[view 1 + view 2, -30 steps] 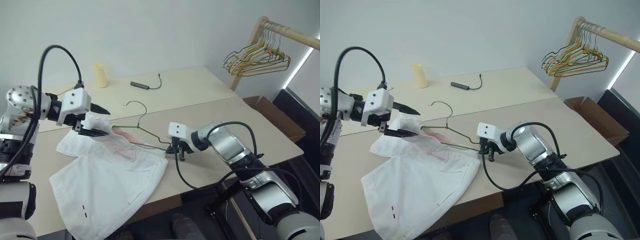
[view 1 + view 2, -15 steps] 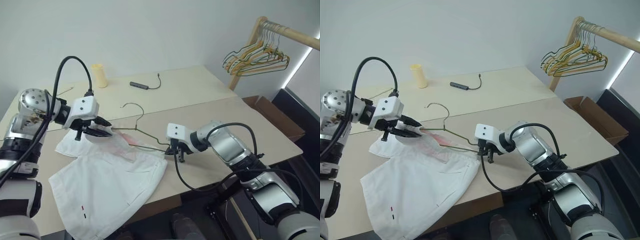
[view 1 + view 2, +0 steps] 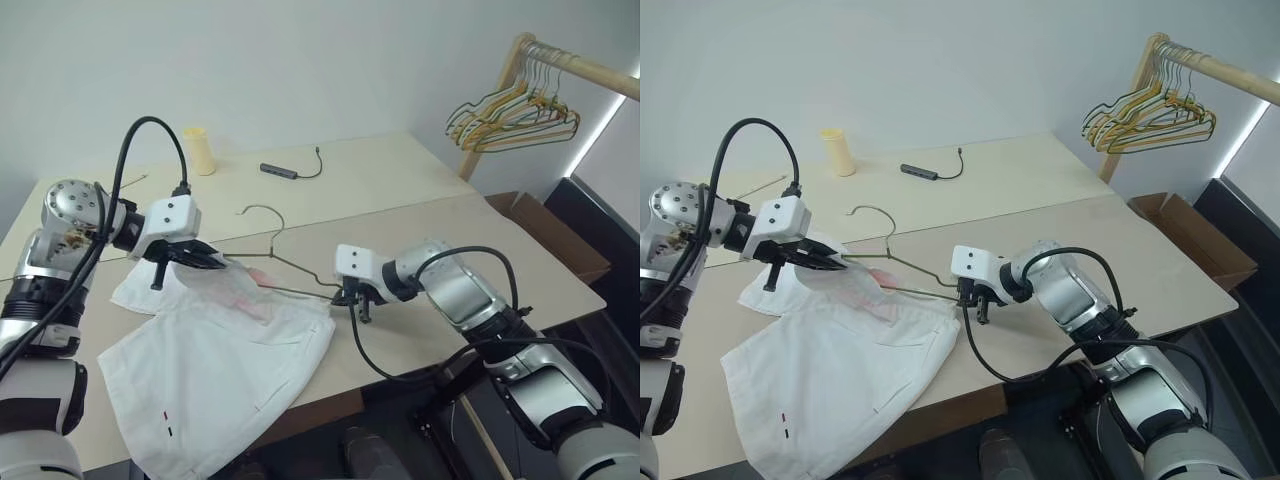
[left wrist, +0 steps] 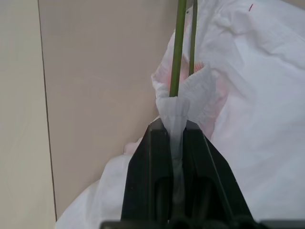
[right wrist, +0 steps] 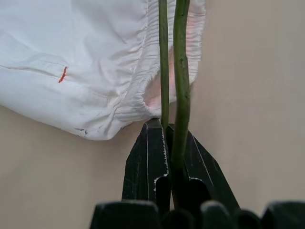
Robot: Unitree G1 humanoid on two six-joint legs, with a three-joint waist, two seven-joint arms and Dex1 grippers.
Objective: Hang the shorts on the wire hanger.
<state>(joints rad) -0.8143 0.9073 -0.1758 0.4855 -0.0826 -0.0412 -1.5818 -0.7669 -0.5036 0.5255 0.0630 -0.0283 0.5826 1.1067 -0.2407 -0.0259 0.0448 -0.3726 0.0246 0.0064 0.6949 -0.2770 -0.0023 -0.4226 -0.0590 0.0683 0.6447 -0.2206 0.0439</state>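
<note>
Shorts (image 3: 215, 350) lie flat on the table (image 3: 520, 255), legs toward the near edge, waistband bunched at the far left. Left gripper (image 4: 175, 125) is pinched shut on a fold of that waistband, right where the wire hanger (image 3: 285, 268) ends. Hanger runs rightward across the waistband, hook up toward the far side. Right gripper (image 5: 169, 131) is clamped on the hanger's other corner, just past the cloth edge.

Risk: the pinched fold is thin and could slide free if lifted. Uneven pulling could bend the wire or bunch the waistband.

One shorts (image 3: 215, 350); one wire hanger (image 3: 290, 270); one cup (image 3: 200, 150); two claws (image 3: 212, 262) (image 3: 350, 298)
</note>
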